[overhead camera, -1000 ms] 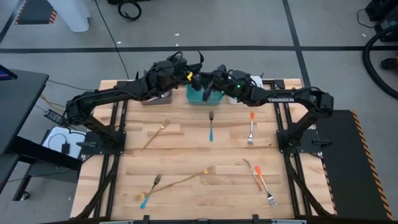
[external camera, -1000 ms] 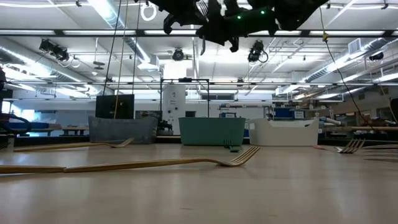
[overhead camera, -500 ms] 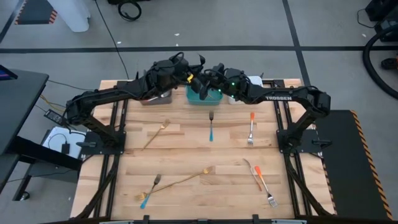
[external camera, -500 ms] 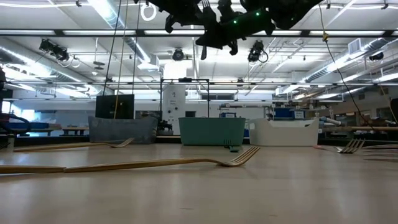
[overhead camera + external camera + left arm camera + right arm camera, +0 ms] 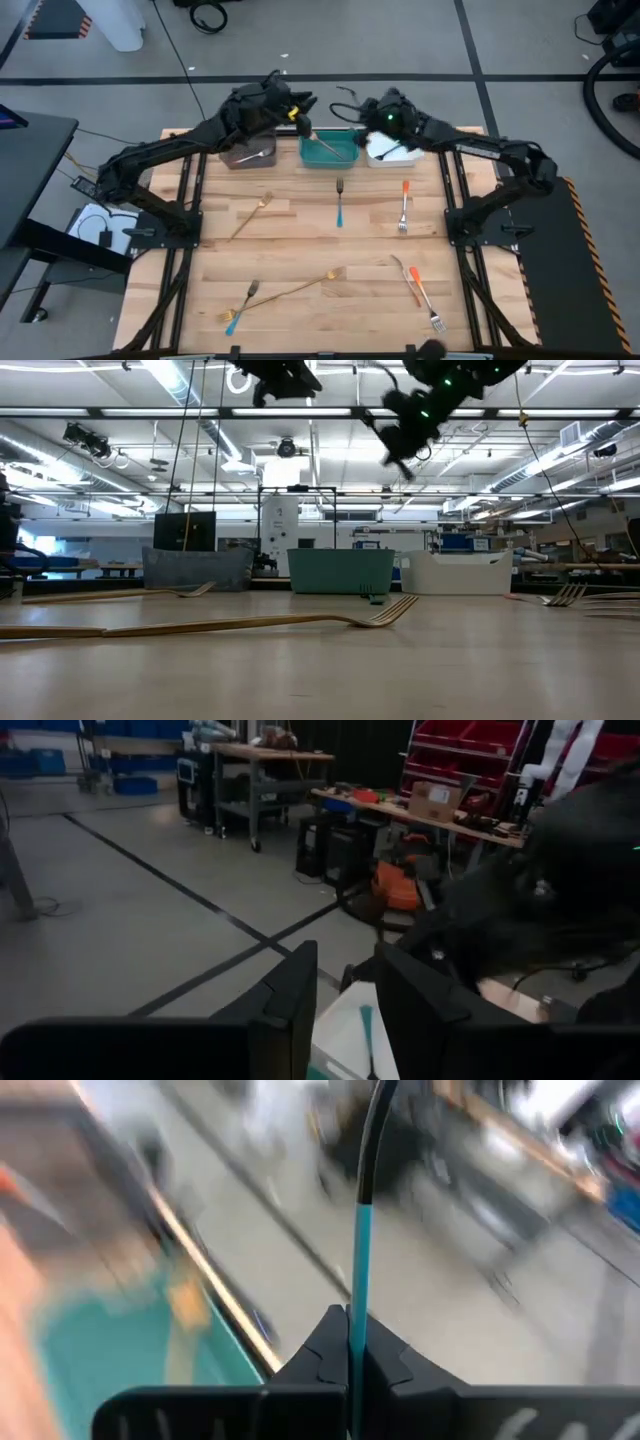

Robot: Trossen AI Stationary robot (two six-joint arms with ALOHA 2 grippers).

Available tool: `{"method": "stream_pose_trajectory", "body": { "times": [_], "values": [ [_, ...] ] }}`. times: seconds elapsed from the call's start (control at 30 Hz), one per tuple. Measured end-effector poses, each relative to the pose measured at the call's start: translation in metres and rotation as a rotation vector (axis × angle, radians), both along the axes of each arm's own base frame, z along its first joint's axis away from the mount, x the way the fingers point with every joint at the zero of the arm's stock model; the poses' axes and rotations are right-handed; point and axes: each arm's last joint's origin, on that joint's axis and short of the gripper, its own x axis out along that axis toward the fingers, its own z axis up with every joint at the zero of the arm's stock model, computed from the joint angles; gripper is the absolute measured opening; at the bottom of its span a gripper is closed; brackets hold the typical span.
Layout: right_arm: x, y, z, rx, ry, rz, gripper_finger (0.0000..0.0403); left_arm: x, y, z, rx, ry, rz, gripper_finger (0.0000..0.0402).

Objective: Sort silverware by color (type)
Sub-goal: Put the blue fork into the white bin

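Nearest me on the worktop [image 5: 300, 320] lie a blue fork [image 5: 241, 306], a long gold fork [image 5: 290, 289] and two orange pieces [image 5: 418, 290]. Farther in sit a gold fork [image 5: 251, 216], a blue fork [image 5: 339, 203] and an orange fork [image 5: 404, 206]. Beyond them stand the grey bin [image 5: 250, 154], teal bin [image 5: 331, 150] and white bin [image 5: 392, 152]. My left claw [image 5: 340, 1010] hangs open over the gap between grey and teal bins. My right claw [image 5: 350, 1342] is above the white bin, clamped on a blue-handled utensil [image 5: 363, 1210].
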Motion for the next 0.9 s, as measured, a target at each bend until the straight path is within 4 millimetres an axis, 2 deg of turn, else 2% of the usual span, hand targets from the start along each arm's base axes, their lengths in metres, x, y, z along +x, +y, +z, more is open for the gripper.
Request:
{"method": "stream_pose_trajectory", "body": {
  "times": [0.1, 0.17, 0.23, 0.33, 0.43, 0.57, 0.9],
  "values": [
    [-0.039, -0.013, -0.017, 0.131, 0.183, -0.074, 0.0003, -0.018, -0.008, 0.016, 0.03, -0.006, -0.002, 0.0111],
    [-0.062, -0.02, -0.029, 0.233, 0.226, -0.076, 0.0002, -0.031, -0.015, 0.025, 0.032, -0.009, -0.006, 0.0111],
    [-0.079, -0.025, -0.04, 0.288, 0.239, -0.056, 0.0003, -0.04, -0.022, 0.033, 0.038, -0.022, -0.015, 0.0111],
    [-0.093, -0.033, -0.059, 0.275, 0.302, -0.036, 0.0003, -0.053, -0.03, 0.038, 0.033, 0.011, -0.023, 0.0111],
    [-0.101, -0.042, -0.079, 0.267, 0.394, -0.004, 0.0003, -0.062, -0.035, 0.037, 0.024, 0.075, -0.029, 0.0111],
    [-0.106, -0.049, -0.104, 0.347, 0.48, -0.003, 0.0005, -0.065, -0.036, 0.032, -0.01, 0.12, -0.026, 0.0111],
    [-0.098, -0.053, -0.121, 0.399, 0.517, 0.001, 0.0024, -0.063, -0.035, 0.027, -0.049, 0.135, -0.021, 0.0111]
  ]
}}
